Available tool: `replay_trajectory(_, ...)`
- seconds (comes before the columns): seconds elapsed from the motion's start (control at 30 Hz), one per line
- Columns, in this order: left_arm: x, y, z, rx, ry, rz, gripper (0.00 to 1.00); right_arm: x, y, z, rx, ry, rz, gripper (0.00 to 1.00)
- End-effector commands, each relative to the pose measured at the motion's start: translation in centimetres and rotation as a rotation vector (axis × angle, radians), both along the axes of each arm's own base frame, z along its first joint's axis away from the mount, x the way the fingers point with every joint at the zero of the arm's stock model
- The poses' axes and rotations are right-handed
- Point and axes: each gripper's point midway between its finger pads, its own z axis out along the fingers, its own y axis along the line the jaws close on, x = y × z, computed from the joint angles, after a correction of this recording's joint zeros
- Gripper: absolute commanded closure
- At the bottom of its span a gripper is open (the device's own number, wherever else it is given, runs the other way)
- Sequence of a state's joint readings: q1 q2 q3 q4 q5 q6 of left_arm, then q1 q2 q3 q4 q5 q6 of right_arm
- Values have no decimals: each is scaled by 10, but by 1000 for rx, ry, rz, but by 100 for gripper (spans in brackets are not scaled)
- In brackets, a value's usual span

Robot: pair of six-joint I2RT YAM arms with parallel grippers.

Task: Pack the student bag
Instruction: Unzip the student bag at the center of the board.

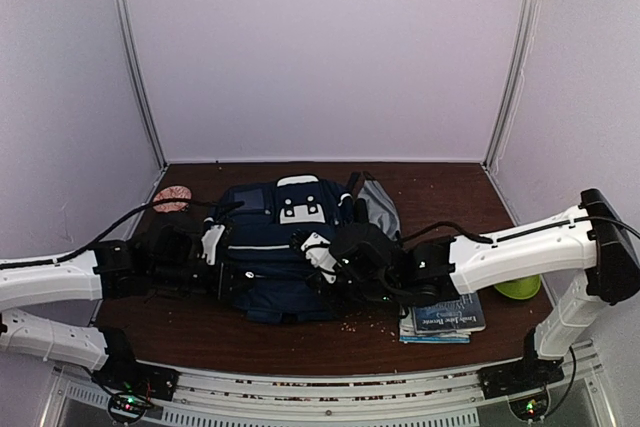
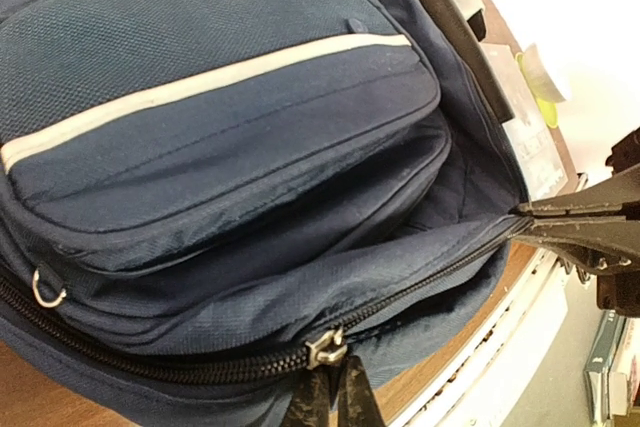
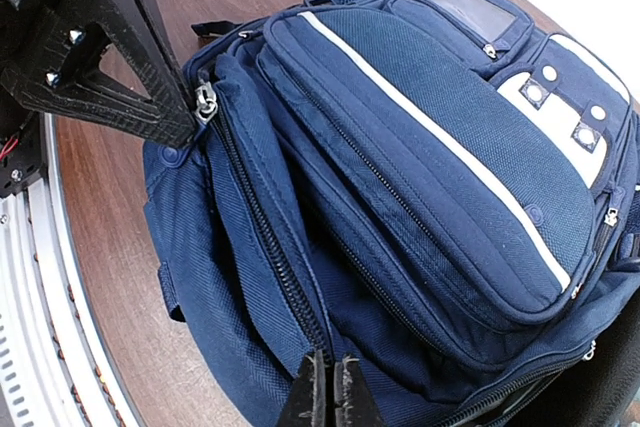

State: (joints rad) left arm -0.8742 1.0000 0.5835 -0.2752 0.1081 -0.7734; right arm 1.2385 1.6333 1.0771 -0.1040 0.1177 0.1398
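Note:
The student bag [image 1: 275,247] lies flat mid-table, navy with a white stripe [image 3: 440,137] and white patches. My left gripper [image 2: 330,397] is shut on the metal zip pull [image 2: 326,348] of the main compartment, at the bag's near left corner. The zip is closed on one side of the pull and gapes on the other, showing quilted lining [image 2: 460,197]. My right gripper [image 3: 330,392] is shut on the bag's fabric edge beside the zip teeth [image 3: 265,237], further along the same opening. Each wrist view shows the other gripper's fingers [image 2: 575,222] pinching the bag.
A stack of books [image 1: 445,317] lies at the bag's right by the table's front edge, with a green object [image 1: 518,287] behind them. A small patterned bowl [image 1: 175,197] sits at the back left. A grey pouch [image 1: 380,207] rests against the bag's right side.

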Motion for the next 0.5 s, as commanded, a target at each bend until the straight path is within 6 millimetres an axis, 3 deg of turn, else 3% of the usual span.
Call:
replay_trajectory(0.0, 29, 62, -27, 180, -14, 281, 100, 5, -33, -5, -63, 7, -90, 100)
replay_trajectory(0.2, 29, 89, -37, 235, 9, 361, 100, 0, -35, -3, -50, 19, -72, 100)
replay_trajectory(0.47, 21, 99, -39, 286, 45, 344, 100, -3, -40, -2, -62, 21, -65, 100)
